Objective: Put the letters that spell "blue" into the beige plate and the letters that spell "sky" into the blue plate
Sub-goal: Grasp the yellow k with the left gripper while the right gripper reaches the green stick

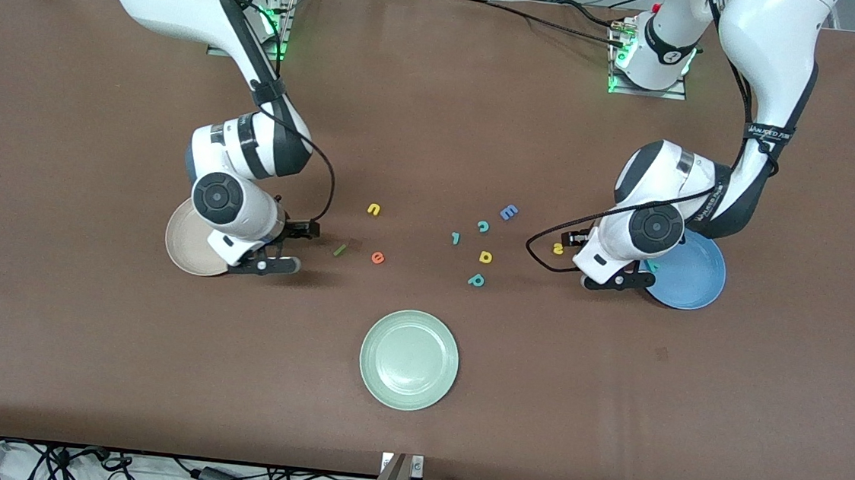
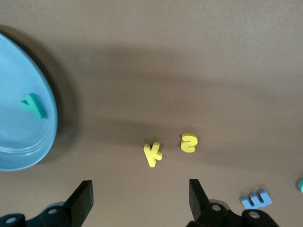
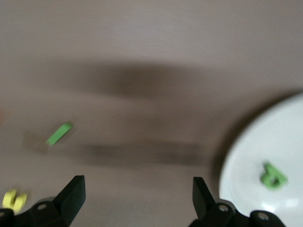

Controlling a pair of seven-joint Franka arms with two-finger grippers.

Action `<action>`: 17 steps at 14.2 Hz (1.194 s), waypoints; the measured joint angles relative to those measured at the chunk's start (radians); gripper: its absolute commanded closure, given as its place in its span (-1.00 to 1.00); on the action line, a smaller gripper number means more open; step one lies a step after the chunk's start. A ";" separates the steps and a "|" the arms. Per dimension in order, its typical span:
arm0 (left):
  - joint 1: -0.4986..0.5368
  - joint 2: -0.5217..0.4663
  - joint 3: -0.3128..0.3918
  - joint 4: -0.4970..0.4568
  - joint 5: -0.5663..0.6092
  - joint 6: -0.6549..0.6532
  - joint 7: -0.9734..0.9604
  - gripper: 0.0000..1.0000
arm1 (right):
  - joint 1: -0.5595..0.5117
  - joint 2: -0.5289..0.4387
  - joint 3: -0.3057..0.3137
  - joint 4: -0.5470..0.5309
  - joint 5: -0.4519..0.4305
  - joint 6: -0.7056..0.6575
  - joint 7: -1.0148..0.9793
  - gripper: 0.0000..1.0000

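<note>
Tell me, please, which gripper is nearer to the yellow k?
Left. The left gripper hangs open right beside the yellow k; the right gripper is at the beige plate.

Even, bright overhead light falls on the brown counter (image 1: 412,437), with no glare. Soft short shadows sit beside the pale green plate (image 1: 409,359) and under both arms. The front and left wrist views are sharp. The right wrist view is slightly soft; the green bar (image 3: 59,134) keeps clear edges.
</note>
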 measured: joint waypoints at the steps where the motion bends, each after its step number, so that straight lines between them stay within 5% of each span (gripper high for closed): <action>1: 0.006 -0.008 0.000 -0.042 0.000 0.059 0.000 -0.67 | 0.010 0.002 0.006 0.009 0.000 0.000 -0.078 -1.00; 7: 0.024 -0.024 0.001 -0.240 0.000 0.342 0.000 -0.07 | 0.093 0.007 0.018 0.017 -0.001 0.003 -0.531 -1.00; 12: 0.021 -0.019 0.000 -0.260 0.000 0.371 -0.001 -0.06 | 0.119 0.024 0.017 0.017 -0.102 0.041 -0.816 -1.00; 17: 0.021 -0.002 0.000 -0.267 0.000 0.405 -0.001 0.02 | 0.096 0.085 0.011 0.017 -0.106 0.186 -1.181 -1.00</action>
